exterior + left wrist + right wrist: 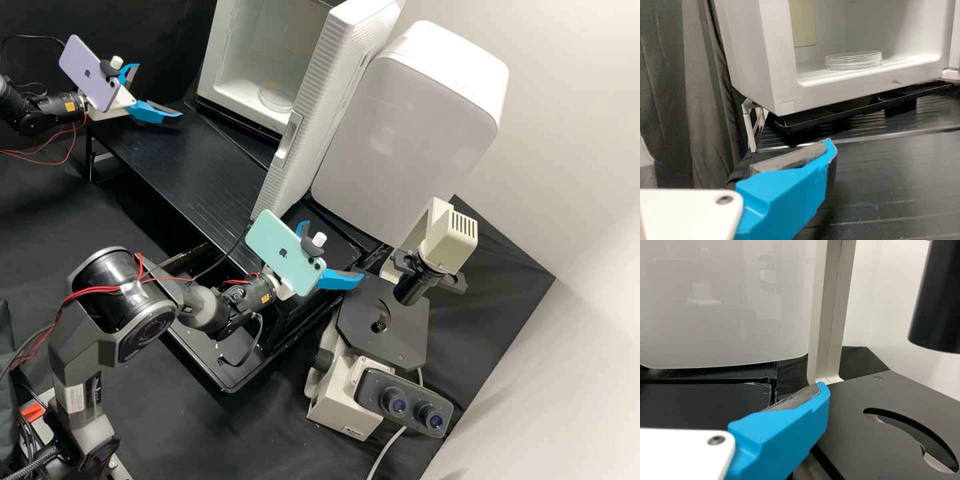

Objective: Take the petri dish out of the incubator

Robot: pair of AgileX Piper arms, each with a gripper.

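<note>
Counter [193, 167]: black, carrying a white incubator [223, 60] whose door [333, 93] is swung open. A microscope [383, 327] stands at the counter's near end. Left arm [40, 107]: the left jaws are open and grip nothing, hanging above the counter short of the incubator's open front. Right arm [127, 313]: the right jaws are likewise open and empty, just above the microscope stage [880, 415]. Petri dish [853, 59]: lies flat on the incubator floor, untouched.
</note>
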